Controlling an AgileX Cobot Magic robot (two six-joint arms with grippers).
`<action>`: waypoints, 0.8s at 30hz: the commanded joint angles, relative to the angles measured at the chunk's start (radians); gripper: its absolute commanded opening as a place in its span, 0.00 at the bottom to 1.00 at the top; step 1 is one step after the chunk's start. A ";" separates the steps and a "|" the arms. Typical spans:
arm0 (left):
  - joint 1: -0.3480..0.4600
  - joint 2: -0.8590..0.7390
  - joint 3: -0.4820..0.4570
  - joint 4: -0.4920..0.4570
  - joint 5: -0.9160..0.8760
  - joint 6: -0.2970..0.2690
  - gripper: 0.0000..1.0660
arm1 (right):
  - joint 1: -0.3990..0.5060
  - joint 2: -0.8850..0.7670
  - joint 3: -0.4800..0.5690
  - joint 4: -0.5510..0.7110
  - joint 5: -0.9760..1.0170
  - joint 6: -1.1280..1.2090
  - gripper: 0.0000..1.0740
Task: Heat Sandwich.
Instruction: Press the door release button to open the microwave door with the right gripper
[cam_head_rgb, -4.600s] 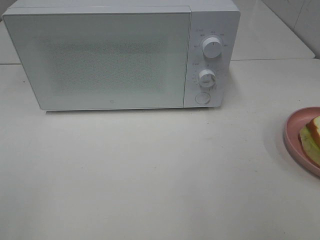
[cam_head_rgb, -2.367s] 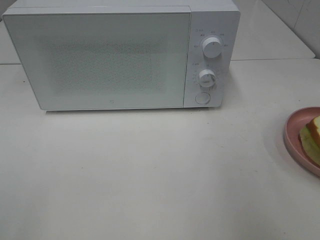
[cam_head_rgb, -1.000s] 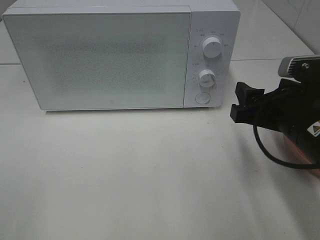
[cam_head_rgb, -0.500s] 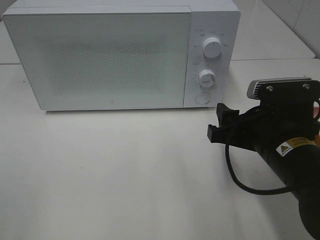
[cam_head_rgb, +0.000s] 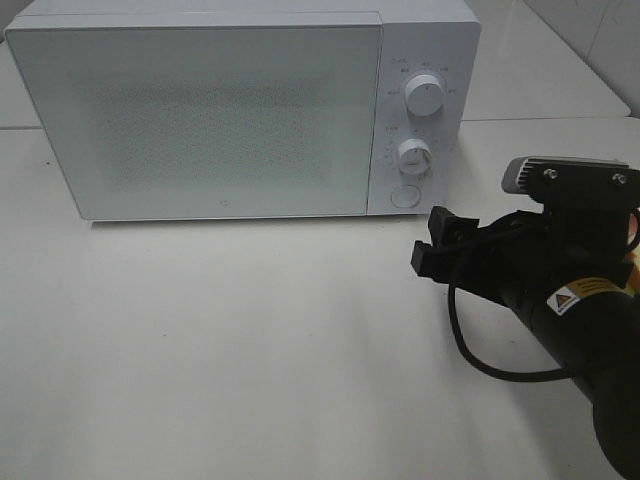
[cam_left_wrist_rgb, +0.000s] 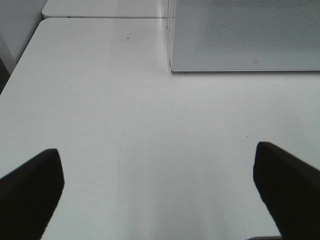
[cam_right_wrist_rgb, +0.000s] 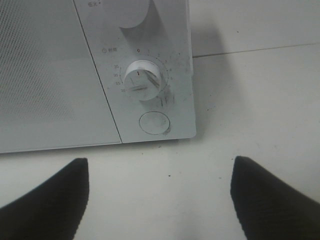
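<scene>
Just short of the microwave (cam_head_rgb: 220, 110) button (cam_right_wrist_rgb: 154, 123), lining up the right claw (cam_right_wrist_rgb: 159, 187), spread wide and empty, for a square, centred press, with the left claw (cam_left_wrist_rgb: 160, 192) likewise gaping, holding nothing.

So the plain off-white smooth worktop (cam_head_rgb: 250, 340) has two things I can see sitting on it: a pink plate with the sandwich at the right edge, and a boxy white microwave oven (cam_head_rgb: 200, 110), parked toward the back with its door shut. There's a seam line running across the surface at the back right, beside the oven.
</scene>
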 joint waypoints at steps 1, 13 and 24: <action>0.001 -0.026 0.004 -0.003 -0.006 -0.002 0.92 | 0.005 -0.002 -0.007 -0.006 0.001 0.216 0.70; 0.001 -0.026 0.004 -0.003 -0.006 -0.002 0.92 | 0.005 -0.002 -0.007 -0.008 0.004 0.823 0.70; 0.001 -0.026 0.004 -0.003 -0.006 -0.002 0.92 | 0.004 -0.002 -0.007 -0.005 0.052 1.269 0.49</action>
